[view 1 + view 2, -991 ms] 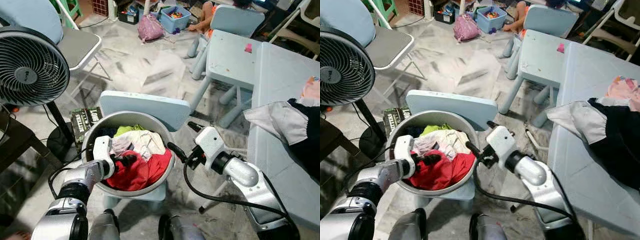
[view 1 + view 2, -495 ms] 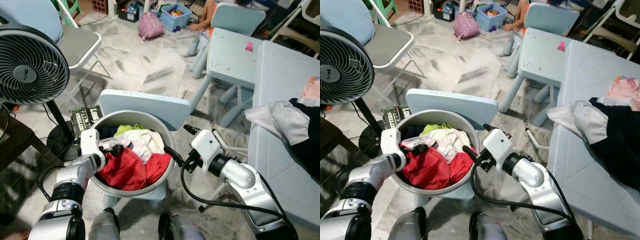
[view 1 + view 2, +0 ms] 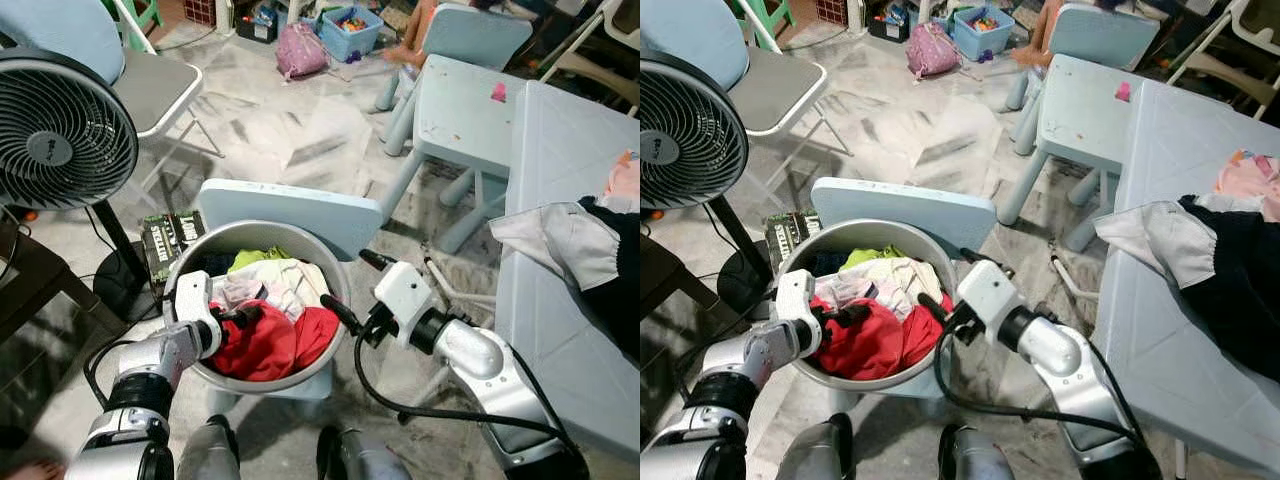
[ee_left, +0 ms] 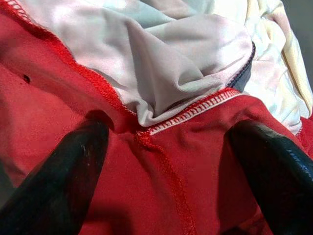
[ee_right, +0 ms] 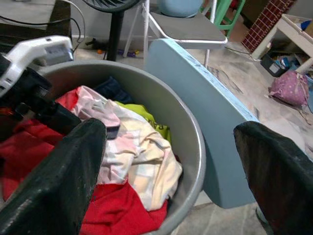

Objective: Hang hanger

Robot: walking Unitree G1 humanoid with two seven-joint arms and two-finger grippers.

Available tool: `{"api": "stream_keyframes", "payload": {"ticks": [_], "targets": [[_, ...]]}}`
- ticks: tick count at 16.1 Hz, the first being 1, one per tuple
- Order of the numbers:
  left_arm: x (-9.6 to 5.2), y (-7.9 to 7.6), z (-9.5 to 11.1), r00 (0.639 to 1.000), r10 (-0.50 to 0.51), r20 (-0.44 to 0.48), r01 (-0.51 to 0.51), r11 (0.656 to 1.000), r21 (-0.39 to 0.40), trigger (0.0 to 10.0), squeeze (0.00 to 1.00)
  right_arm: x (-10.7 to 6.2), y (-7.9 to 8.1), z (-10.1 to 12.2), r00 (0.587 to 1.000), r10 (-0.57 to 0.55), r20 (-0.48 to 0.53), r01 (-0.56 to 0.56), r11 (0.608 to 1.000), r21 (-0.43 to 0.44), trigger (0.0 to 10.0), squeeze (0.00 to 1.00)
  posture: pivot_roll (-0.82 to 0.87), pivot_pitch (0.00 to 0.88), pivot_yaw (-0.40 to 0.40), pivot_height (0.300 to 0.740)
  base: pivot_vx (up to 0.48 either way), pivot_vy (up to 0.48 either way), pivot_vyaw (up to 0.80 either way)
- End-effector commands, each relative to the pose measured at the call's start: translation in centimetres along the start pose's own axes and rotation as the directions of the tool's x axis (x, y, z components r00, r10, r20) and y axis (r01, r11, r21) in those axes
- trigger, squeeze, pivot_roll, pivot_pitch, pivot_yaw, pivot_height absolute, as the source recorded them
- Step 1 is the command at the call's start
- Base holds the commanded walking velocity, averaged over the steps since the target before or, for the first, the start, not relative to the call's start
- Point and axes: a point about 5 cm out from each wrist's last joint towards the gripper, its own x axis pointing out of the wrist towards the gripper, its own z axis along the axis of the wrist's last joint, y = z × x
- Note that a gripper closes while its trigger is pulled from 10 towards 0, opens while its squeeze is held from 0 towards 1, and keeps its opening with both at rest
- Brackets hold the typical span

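Sitting along the right side of the frame is the big pale-blue table (image 3: 560, 170), with a heap of black and grey clothes (image 3: 590, 260) draped over its edge. Upper left has a black fan (image 3: 60, 130) in front of a grey folding chair (image 3: 150, 90). Centre of the frame: a small light-blue chair (image 3: 290, 215) carrying a grey laundry basin (image 3: 300, 375) stuffed with clothes, a red garment (image 3: 265, 345) at the front and a pale pinkish-cream one (image 3: 285, 285) behind it. No hanger that I can make out anywhere, so can't say where it is.

The left gripper (image 3: 243, 317) is down inside the basin, on the left part of the pile. Its wrist view shows both black fingers (image 4: 54, 181) spread wide and pressed into the red garment, with the stitched seam running between them, so parted, not clamped on anything.

The right gripper (image 3: 940, 290) hovers at the basin's right rim, fingers wide apart and holding nothing; its wrist view looks between them across the basin.
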Motion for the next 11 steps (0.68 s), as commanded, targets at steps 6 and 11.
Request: {"api": "stream_keyframes", "payload": {"ticks": [6, 11], "targets": [[0.44, -0.70, -1.01, 0.995, -0.077, -0.057, 0.075, 0.996, -0.042, 0.0, 0.00, -0.16, -0.13, -0.26, 1.000, -0.002, -0.014, 0.002, 1.000, -0.020, 10.0, 0.00, -0.07, 0.177, -0.133, 0.740, 0.000, 0.000, 0.00], [0.48, -0.62, -1.01, 0.995, -0.086, -0.056, 0.083, 0.995, -0.055, 0.0, 0.00, -0.14, 0.36, -0.31, 0.999, 0.044, -0.014, -0.044, 0.999, 0.001, 10.0, 0.00, -0.07, 0.176, -0.133, 0.740, 0.000, 0.000, 0.00]]}}
